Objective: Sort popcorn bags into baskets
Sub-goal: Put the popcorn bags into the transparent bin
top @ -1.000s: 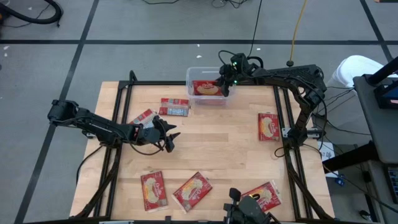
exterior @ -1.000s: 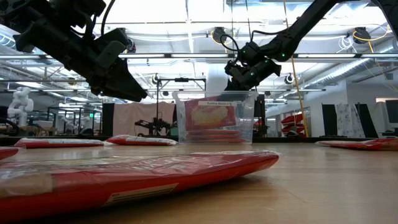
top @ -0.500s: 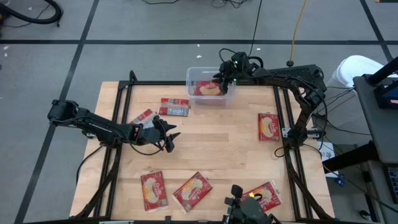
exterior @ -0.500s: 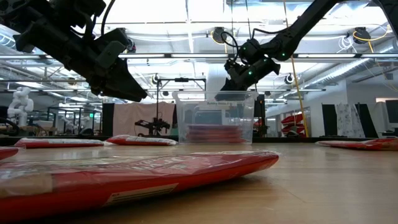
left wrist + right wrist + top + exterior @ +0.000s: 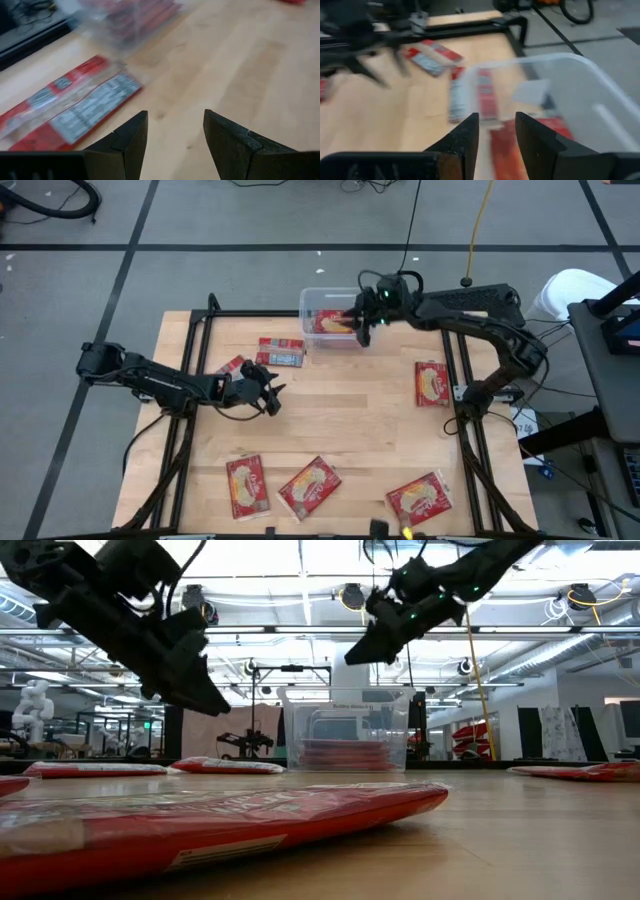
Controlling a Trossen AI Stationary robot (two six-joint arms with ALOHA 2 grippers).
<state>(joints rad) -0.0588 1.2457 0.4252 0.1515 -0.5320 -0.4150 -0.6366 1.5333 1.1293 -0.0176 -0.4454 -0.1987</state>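
Six popcorn bags lie loose on the tabletop (image 5: 350, 420); more sit stacked in the clear basket (image 5: 312, 302) at 12 o'clock.

Right end effector (image 5: 362, 321) hangs above the basket's front right corner, fingers parted a little and holding nothing. Left end effector (image 5: 268, 388) hovers at 9 o'clock, fingers spread and empty, just beside two bags: a reverse-side bag (image 5: 280, 352) and a half-hidden bag (image 5: 230, 368) under the arm. Other bags lie at 3 o'clock (image 5: 432, 384) and along 6 o'clock (image 5: 248, 486), (image 5: 310, 487), (image 5: 420, 498). Risk, as I judge it: flat packets give the fingers little edge, so a descent may pin or skid one rather than lift it, and the two neighbouring bags at 9 o'clock could be nudged together or caught as a pair.
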